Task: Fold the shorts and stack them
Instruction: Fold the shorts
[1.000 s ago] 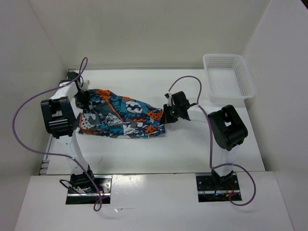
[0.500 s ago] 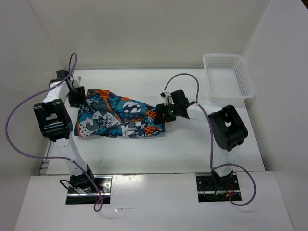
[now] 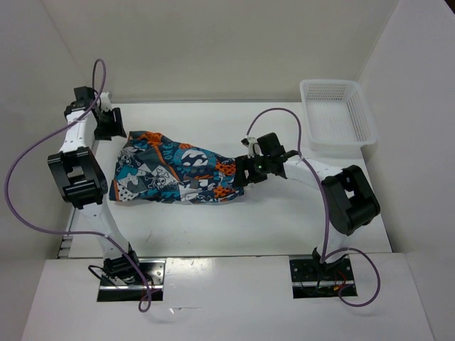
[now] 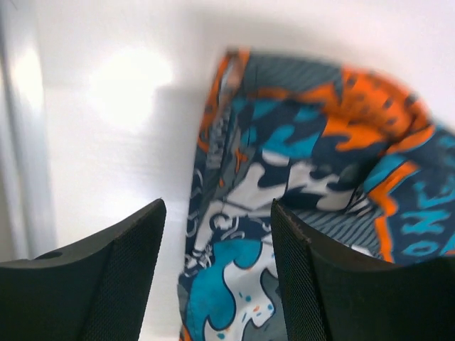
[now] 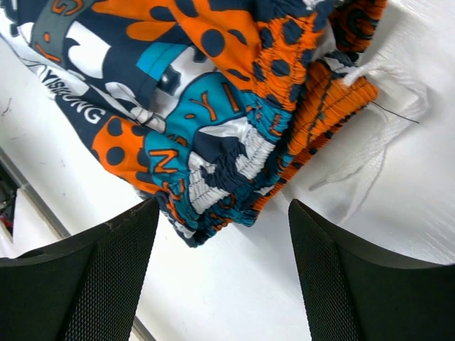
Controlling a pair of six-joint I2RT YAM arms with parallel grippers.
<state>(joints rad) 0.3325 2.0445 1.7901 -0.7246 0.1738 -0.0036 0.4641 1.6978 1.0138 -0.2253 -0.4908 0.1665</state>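
Shorts (image 3: 178, 174) lie rumpled on the table (image 3: 284, 213), ungripped. Left pincer (image 4: 217, 206) apart at their left edge. Right pincer (image 5: 222, 206) apart over the bunched waistband. Risk: right pincer snags the drawstring (image 5: 360, 73) or only one layer, and the fold skews.

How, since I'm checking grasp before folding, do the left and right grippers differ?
Left gripper sits beside the shorts' far-left corner; right gripper hangs over their gathered waistband end. Left is near the back wall; right is mid-table. Both are open, gripping nothing.
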